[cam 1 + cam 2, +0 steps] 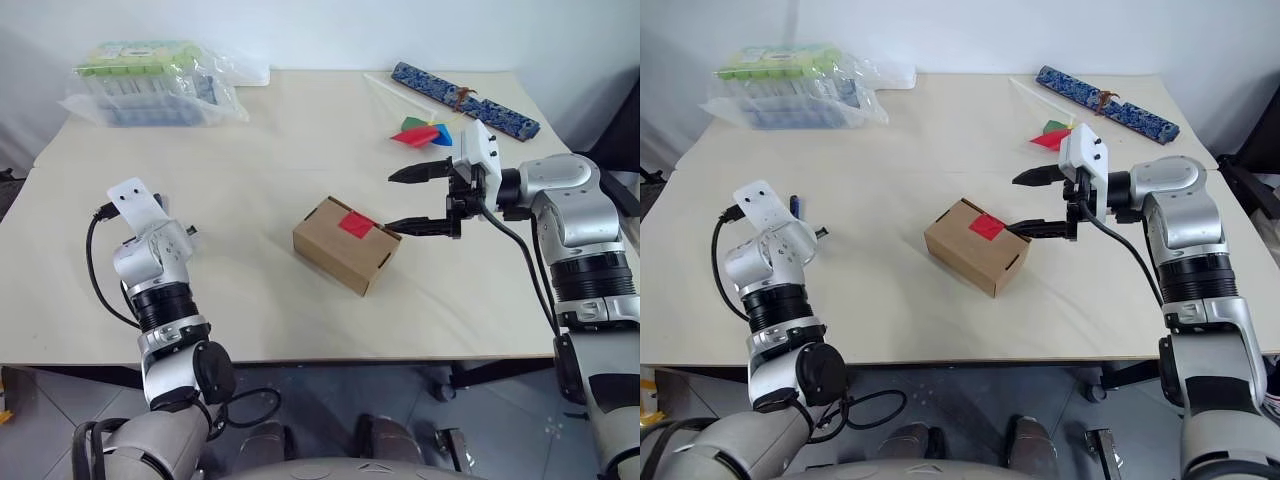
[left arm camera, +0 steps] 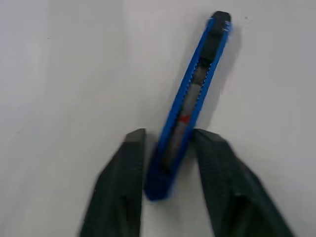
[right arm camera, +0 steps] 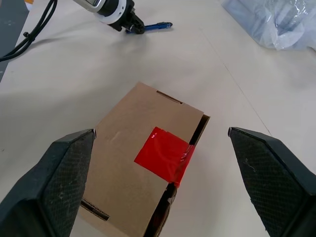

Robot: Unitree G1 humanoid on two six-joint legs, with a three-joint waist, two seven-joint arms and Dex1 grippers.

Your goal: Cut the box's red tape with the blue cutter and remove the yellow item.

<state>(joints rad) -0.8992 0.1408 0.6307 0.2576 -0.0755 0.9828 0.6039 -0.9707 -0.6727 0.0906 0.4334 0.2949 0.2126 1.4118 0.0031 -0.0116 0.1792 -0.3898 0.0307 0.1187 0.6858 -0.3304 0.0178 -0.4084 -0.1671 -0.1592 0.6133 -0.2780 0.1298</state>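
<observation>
A: Where is the blue cutter?
B: Flat on the surface, its near end between the left tool's fingers, which sit close on both sides.
A: And the right tool?
B: Spread wide above the box and red tape.

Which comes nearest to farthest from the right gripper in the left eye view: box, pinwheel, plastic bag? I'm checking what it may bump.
1. The box, just under the right gripper, toward table centre.
2. The pinwheel, behind it on the far side.
3. The plastic bag, at the far left corner.
</observation>
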